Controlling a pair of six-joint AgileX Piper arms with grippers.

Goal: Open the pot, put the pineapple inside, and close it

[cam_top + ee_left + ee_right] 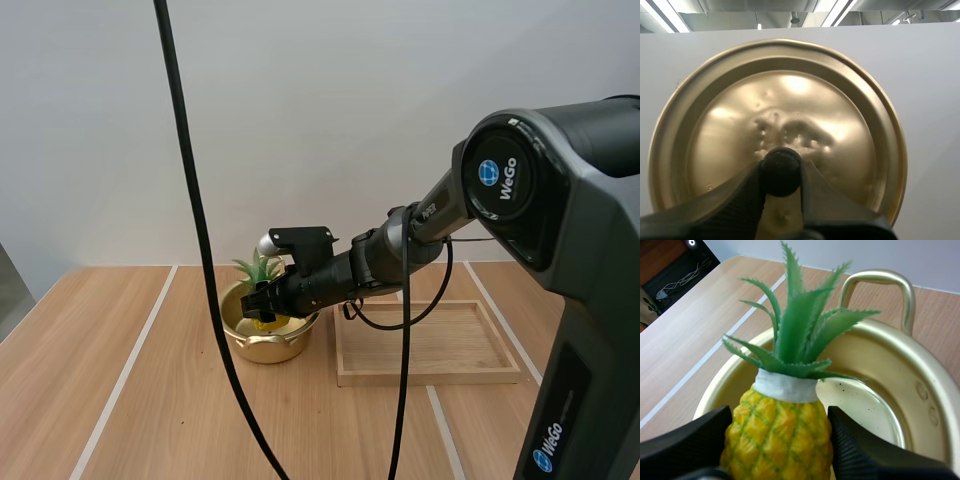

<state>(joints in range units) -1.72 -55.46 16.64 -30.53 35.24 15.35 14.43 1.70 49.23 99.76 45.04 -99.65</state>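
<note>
Nearest, the right gripper (pixel 780 412) pinches the pineapple (pixel 775 440) by its yellow body, one black finger pressed to each flank and the green crown pointing away toward the far handle of the pot (pixel 920 390). The fruit's body is down inside the open pot, with polished gold wall showing on every side of it, more room on the handle side than along the near rim. Whether its base touches the bottom cannot be told. In the high view the pot (pixel 265 345) stands toward the far edge of the table (pixel 120 400), left of centre, and the wooden tray (pixel 430 375) lies just beside it on the right, their edges close but apart. Bare wood runs from the pot to the table's left and near edges. The left gripper (pixel 781 175) holds the lid (pixel 790 90) aloft by its black knob (pixel 781 171), fingers clamped on either side — the full rim hangs free against a pale wall.
</note>
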